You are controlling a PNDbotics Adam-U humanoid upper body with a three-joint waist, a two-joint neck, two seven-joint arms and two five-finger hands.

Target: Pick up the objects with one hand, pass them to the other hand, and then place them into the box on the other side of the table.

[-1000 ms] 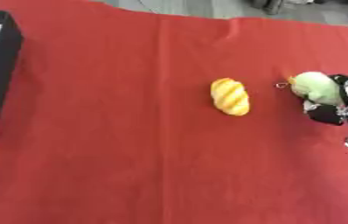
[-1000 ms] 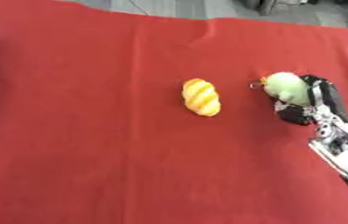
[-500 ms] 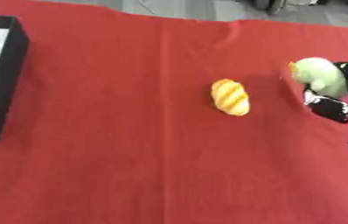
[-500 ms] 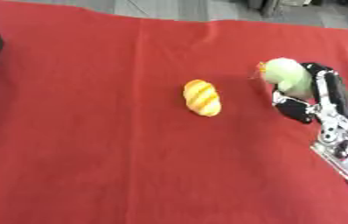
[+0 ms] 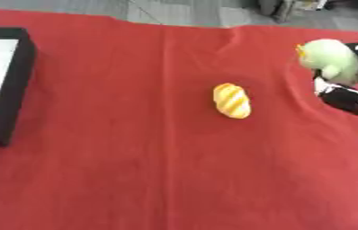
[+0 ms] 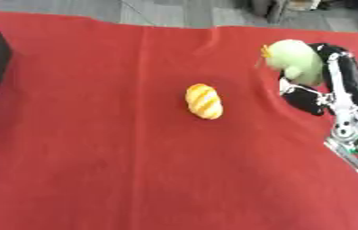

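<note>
The fingers [image 6: 346, 76] of the right hand [image 6: 328, 87] curl around the pale green plush toy [image 6: 296, 60] — now lifted off the red tabletop [image 6: 96, 157], ready to pass leftward toward the black box [image 5: 13, 90].

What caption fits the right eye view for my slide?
Right hand curled round a pale green plush toy at the red cloth's right side; a yellow bread toy lies mid-table.

Grey floor [image 5: 182, 11] beyond red-covered table [image 5: 135, 179].

Only the yellow bread roll [image 5: 232, 100] lies on the red tabletop [image 5: 135, 170] between the robot hand [image 6: 324, 85] and the black box [image 5: 13, 90].
</note>
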